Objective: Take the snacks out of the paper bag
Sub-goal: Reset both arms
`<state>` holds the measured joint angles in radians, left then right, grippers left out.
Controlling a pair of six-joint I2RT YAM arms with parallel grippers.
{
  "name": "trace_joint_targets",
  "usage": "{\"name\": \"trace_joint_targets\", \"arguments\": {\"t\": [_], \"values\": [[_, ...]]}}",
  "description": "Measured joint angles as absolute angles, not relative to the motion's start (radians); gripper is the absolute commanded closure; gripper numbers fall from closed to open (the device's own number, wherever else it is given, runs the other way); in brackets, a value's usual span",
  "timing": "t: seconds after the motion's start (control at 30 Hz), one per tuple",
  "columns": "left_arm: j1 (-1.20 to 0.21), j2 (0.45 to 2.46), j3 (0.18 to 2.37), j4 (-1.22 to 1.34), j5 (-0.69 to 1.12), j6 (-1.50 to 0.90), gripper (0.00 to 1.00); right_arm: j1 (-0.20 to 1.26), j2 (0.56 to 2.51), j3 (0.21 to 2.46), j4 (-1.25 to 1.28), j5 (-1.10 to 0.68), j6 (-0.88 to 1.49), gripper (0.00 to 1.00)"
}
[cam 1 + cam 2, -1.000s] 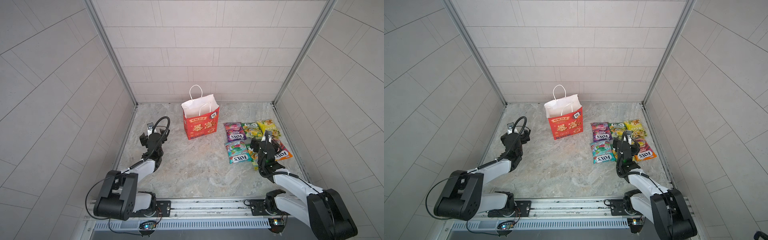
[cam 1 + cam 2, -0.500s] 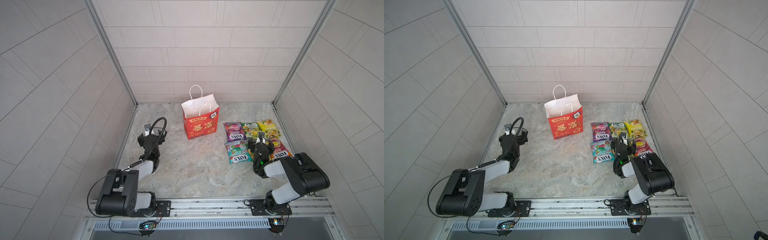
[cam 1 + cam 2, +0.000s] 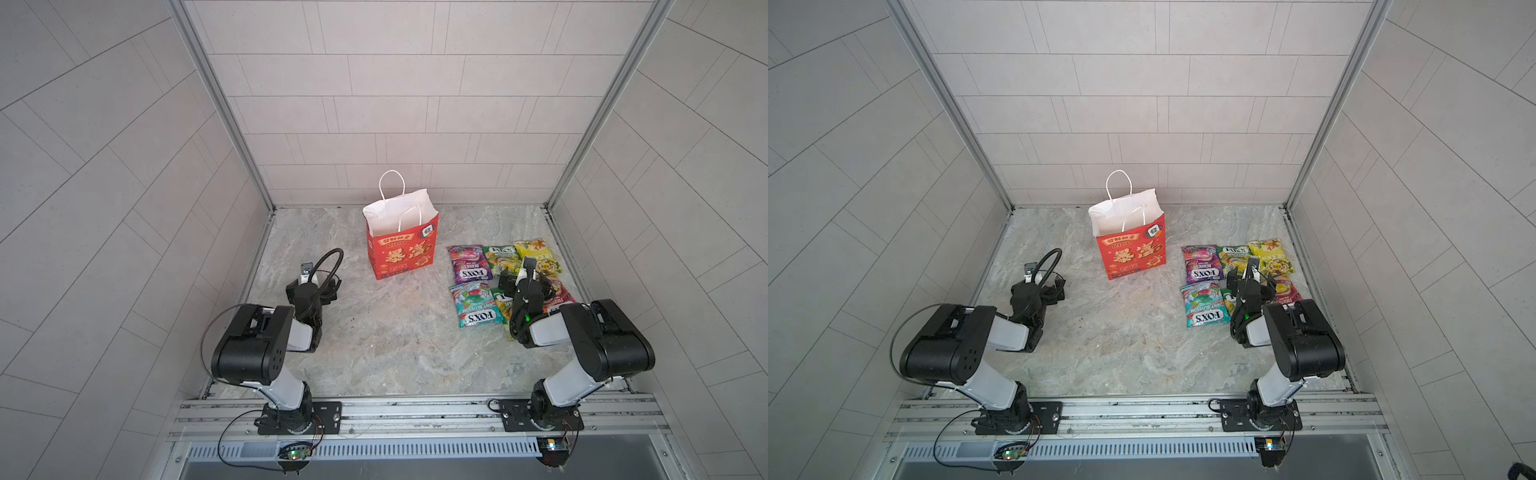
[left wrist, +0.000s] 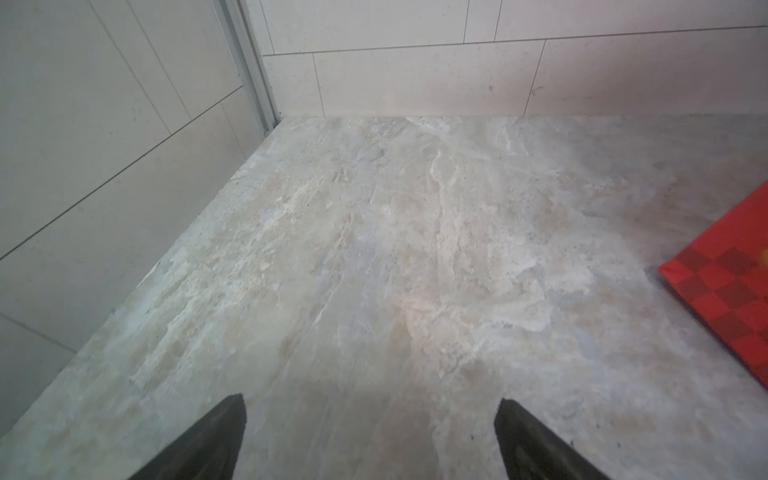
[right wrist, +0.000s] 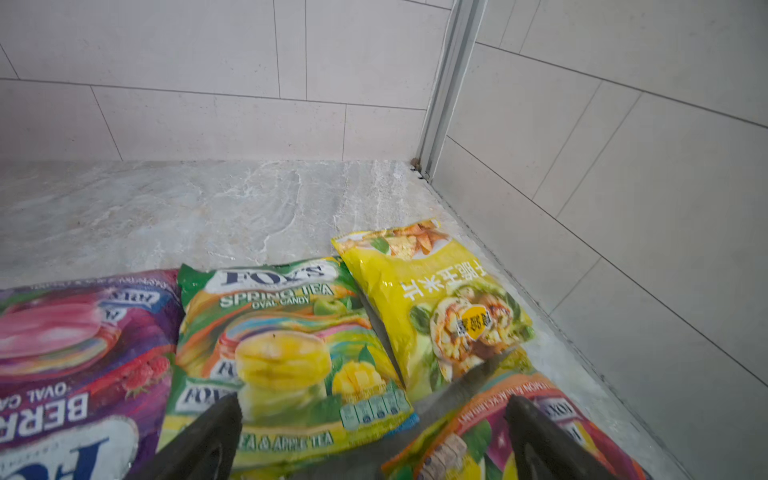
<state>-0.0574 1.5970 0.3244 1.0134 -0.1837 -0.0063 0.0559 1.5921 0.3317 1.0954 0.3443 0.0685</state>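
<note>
"Since the snacks (image 3: 473, 307) lie on the worktop (image 3: 395, 332) beside the upright paper bag (image 3: 401, 249), are we done?"

"Probably. Our left end effector (image 4: 370, 399) and right end effector (image 5: 374, 401) are both spread, empty. We'd lift the right straight up, dragging nothing."

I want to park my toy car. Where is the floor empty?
Bare floor lies between the paper bag and the left gripper, and in front of the bag. It is crowded at the snacks under the right gripper.

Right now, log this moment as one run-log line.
paper bag upright, open | snacks flat on table, outside bag | left jaws open, empty | right jaws open, empty, over snacks
</note>
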Motion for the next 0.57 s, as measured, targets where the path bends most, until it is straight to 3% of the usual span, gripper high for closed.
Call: {"name": "trace_joint_targets", "arguments": {"t": [0.13, 0.57], "values": [[-0.041, 1.596, 0.413, 0.958, -0.157, -0.009, 0.0, 0.056, 1.59, 0.345, 1.063, 0.313, 0.067, 0.01], [-0.033, 1.594, 0.405, 0.906, -0.123, -0.007, 0.0, 0.056, 1.591, 0.34, 1.017, 0.297, 0.063, 0.01]]}}
